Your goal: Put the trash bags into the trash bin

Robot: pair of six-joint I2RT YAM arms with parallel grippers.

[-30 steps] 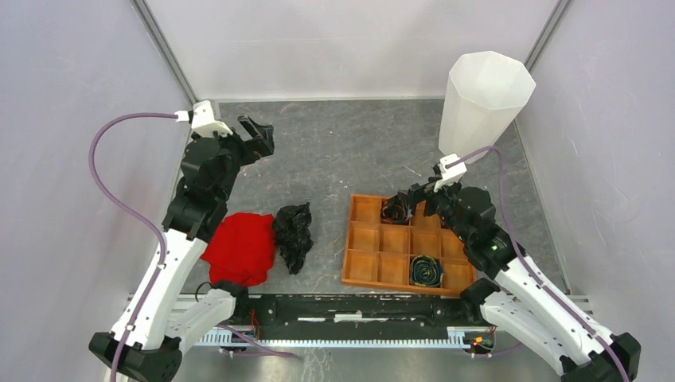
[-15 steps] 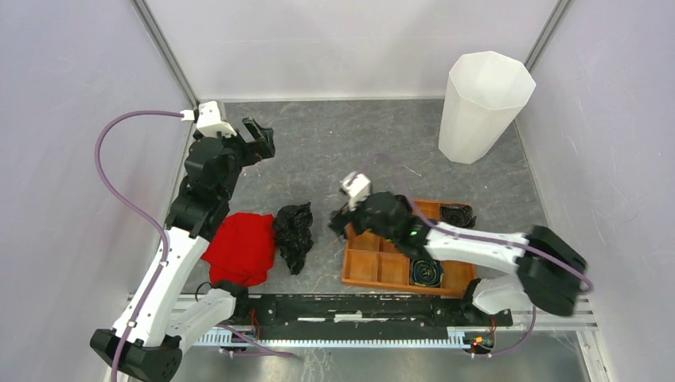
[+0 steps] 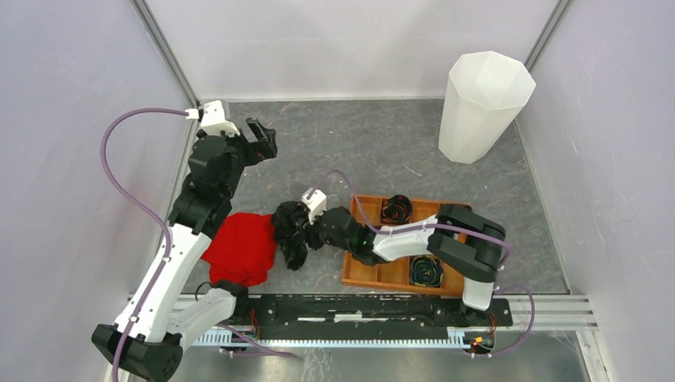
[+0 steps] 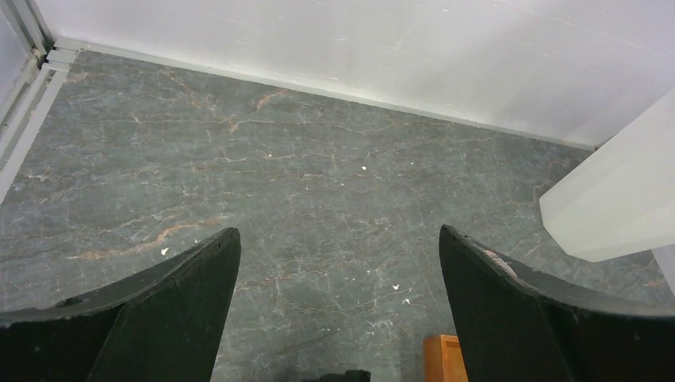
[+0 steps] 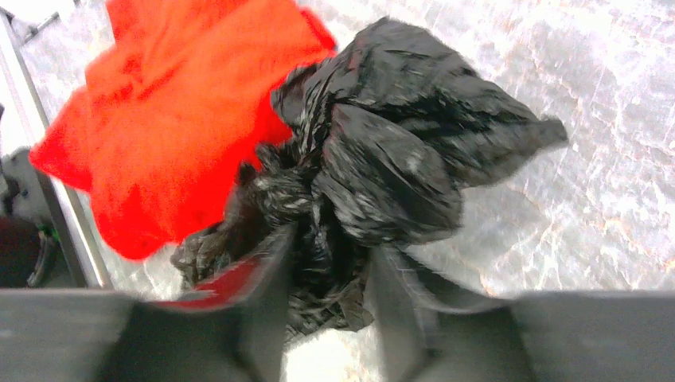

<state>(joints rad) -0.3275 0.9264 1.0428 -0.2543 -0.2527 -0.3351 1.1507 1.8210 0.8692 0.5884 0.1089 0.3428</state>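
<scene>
The thin, crinkly black plastic trash bag [image 5: 398, 151] lies in a floppy heap on the grey stone-look counter [image 3: 358, 143], just left of the flat orange-brown tray with small boxes [image 3: 368, 267]. The soft red cloth [image 3: 243, 247] lies on the far side of the bag from the tray, and it touches the bag.

The right hand [image 5: 328, 263] reaches out past the left side of the tray. Its two fingers stand on each side of a fold of the bag, with only a narrow gap between them. The pictures do not show if the hold is tight yet. The left hand [image 4: 338, 235] is wide open and holds nothing. It hangs far off to the left of the tray, toward the back.

The tall, see-through white plastic bin with many flat sides [image 3: 481, 103] stands well behind the tray, in the back right corner. That is a long way to carry the bag.

Things could go wrong from here:
- The hand has only one small fold. The bag is slick, so it may slip out on the lift.
- The red cloth sits right against the bag and close to the left finger. It could get caught and come along too.
- The bag is loose, so it may hang down and drag over the tray.
- The bin is tall and light. A bump on its rim could tip it over.
</scene>
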